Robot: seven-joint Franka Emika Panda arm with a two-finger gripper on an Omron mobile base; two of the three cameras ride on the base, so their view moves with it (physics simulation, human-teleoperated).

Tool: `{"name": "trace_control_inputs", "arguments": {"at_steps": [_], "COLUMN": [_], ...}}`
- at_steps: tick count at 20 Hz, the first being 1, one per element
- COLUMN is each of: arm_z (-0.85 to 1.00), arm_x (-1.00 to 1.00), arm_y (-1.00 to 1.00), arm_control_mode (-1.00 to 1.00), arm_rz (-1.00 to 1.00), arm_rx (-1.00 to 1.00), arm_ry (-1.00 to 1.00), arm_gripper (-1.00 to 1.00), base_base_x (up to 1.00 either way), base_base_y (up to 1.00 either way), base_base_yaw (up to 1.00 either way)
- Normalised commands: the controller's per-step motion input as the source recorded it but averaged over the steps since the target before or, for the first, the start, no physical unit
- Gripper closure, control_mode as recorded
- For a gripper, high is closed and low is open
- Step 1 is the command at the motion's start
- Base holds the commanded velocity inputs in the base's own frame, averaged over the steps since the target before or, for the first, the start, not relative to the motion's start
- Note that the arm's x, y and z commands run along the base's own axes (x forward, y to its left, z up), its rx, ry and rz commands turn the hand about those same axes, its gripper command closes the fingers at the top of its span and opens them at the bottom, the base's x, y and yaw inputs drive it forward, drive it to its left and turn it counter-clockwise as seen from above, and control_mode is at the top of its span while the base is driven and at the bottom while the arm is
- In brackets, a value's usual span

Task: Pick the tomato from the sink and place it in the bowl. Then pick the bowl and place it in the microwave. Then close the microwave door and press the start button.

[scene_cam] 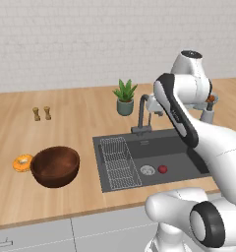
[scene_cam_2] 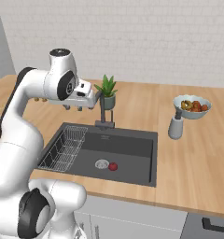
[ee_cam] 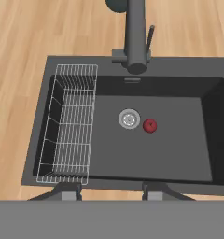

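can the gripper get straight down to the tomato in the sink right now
Probably yes. The gripper hangs open high over the sink, and the tomato lies bare on the basin floor beside the drain, away from the wire rack; the faucet stands at the back.

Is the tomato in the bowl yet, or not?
Not yet. The tomato lies on the sink floor beside the drain; the bowl holds nothing.

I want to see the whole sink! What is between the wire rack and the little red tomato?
The round steel drain sits between the wire rack and the tomato, clearest in the hand view.
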Motion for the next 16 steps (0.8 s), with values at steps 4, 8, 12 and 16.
{"name": "trace_control_inputs", "arguments": {"at_steps": [4, 8, 12, 16], "arm_z": [-0.09, -0.65, -0.97, -1.00], "arm_x": [-0.04, -0.29, 0.00, 0.22], "arm_y": [-0.17, -0.70, -0.86, -0.76], "arm_control_mode": [-1.00, -1.00, -1.00, -1.00], "arm_rz": [0.01, -0.03, -0.02, 0.06], "arm_rx": [0.01, -0.02, 0.00, 0.00], "arm_ry": [0.00, 0.05, 0.00, 0.00], "arm_gripper": [-1.00, -1.00, -1.00, -1.00], "base_base_x": [0.00, 0.00, 0.00, 0.00], "base_base_y": [0.00, 0.00, 0.00, 0.00], "base_base_yaw": [0.00, 0.00, 0.00, 0.00]}}
